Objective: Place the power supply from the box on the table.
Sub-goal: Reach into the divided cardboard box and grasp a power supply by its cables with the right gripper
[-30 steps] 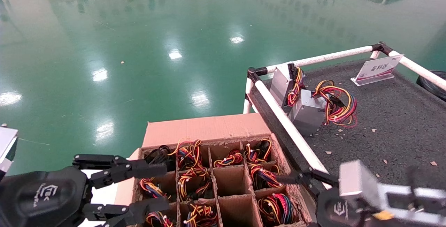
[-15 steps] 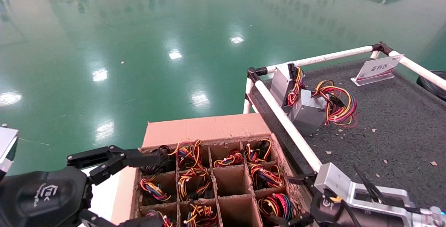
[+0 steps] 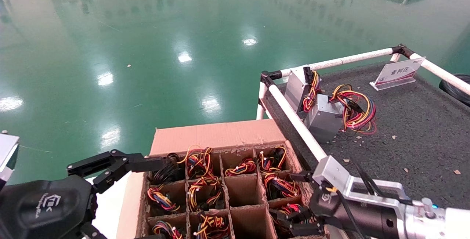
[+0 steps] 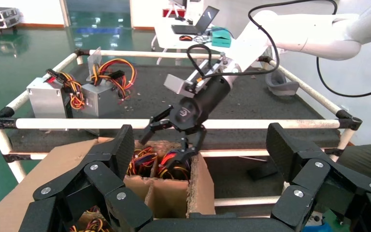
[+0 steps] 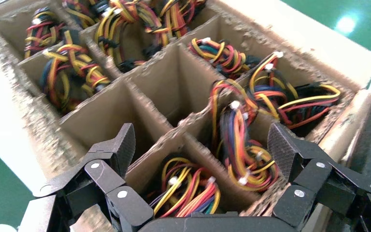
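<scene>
My matte black left gripper [image 3: 121,195] bears silver screws and a white logo; my right gripper [image 3: 293,204] has a silver bracket, black cables, white arm.

Glossy green floor [image 3: 147,48] w/ ceiling-light glare; desk [image 4: 183,34] behind.

Right tool [image 3: 293,220]: seen over the box's near right cells, fingers spread apart, nothing held.
Left tool [image 3: 147,198]: held at the box's left edge, across the box from the right tool; fingers wide apart, nothing held.
Box [image 3: 216,136]: under both tools; grid cells filled with wire bundles [image 3: 200,195], some cells bare.
Table [image 3: 422,129]: beyond and to the right of the right tool.
Grey units [image 3: 323,116]: two, set on the table well beyond the right tool, just beside the white rail [image 3: 297,125].
Sign [image 3: 398,73]: far corner of the table.
</scene>
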`<state>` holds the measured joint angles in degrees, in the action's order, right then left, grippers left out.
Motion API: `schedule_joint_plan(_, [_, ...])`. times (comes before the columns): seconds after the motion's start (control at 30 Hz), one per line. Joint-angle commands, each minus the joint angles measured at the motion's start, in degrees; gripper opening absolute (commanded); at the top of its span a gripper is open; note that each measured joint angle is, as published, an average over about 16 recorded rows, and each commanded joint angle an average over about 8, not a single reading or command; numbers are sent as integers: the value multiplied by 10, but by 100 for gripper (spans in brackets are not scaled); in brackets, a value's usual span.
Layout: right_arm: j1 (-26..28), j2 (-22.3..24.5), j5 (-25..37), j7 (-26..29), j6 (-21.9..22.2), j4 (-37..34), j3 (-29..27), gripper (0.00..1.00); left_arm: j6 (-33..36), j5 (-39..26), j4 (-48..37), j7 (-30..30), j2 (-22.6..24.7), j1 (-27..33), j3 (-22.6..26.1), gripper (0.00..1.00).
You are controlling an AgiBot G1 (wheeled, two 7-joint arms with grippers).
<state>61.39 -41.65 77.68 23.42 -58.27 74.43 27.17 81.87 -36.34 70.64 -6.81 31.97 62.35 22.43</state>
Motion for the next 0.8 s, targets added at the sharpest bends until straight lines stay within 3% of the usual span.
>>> schedule_joint_plan(0.03, [6,-7,5,5,4,-2,2,0,0,0,0,0,0,0,0,100])
schedule_joint_plan(0.8, [11,-34,46,10,35,-27,18,0,0,0,0,0,0,0,0,100])
